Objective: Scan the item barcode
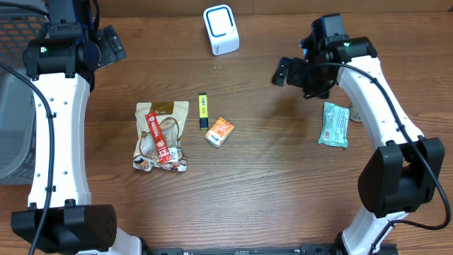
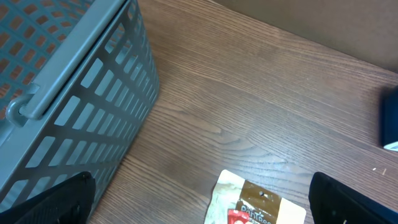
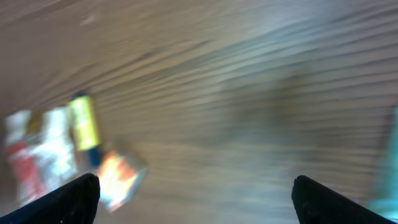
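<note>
Green packet [image 1: 334, 125] lies far right. Jaws of left gripper [image 1: 111, 44] and right gripper [image 1: 283, 73] stand apart, empty; grabbing badly could hide its barcode.

Even bright light, soft shadows on table [image 1: 283, 184]; right wrist view motion-blurred, left wrist view sharp

The place reads as a mock shop checkout: a wooden table [image 1: 283, 191] bears a white barcode scanner [image 1: 221, 30] at twelve o'clock, a grey basket [image 1: 10, 127] at nine o'clock, and packaged snacks [image 1: 161, 136] near the centre.
</note>
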